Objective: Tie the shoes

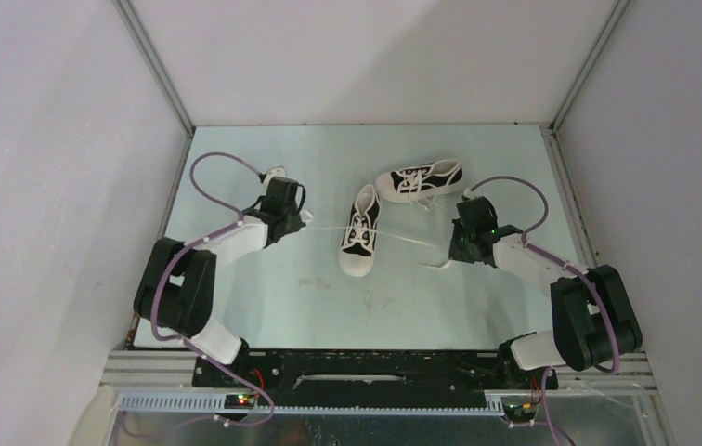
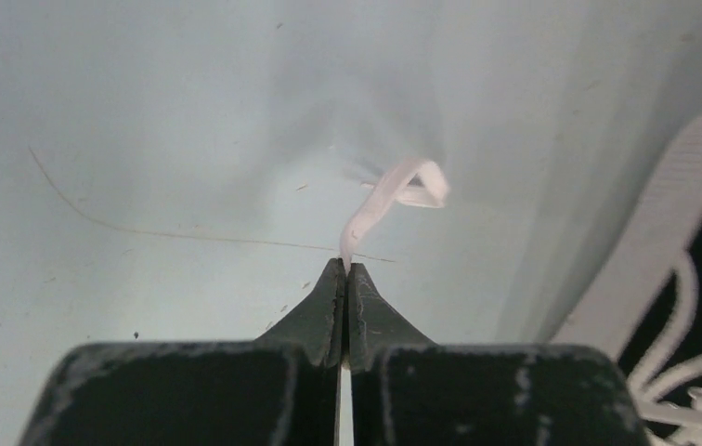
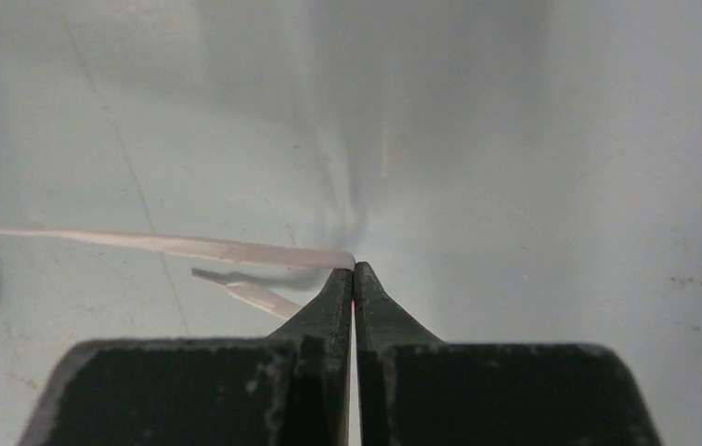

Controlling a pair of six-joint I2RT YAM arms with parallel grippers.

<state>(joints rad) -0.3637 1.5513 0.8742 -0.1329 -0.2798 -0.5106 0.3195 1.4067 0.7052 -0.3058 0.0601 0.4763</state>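
Observation:
Two small black sneakers with white toe caps lie mid-table. The near shoe points its toe toward me; the far shoe lies crosswise behind it. My left gripper is shut on one white lace end of the near shoe, left of it. My right gripper is shut on the other lace end, right of the shoe. Both laces run taut and nearly level from the shoe out to the grippers. The shoe's white sole shows at the right of the left wrist view.
The pale green table is walled by white panels with metal corner posts. A lace tip hangs loose by the right fingers. The black base rail runs along the near edge.

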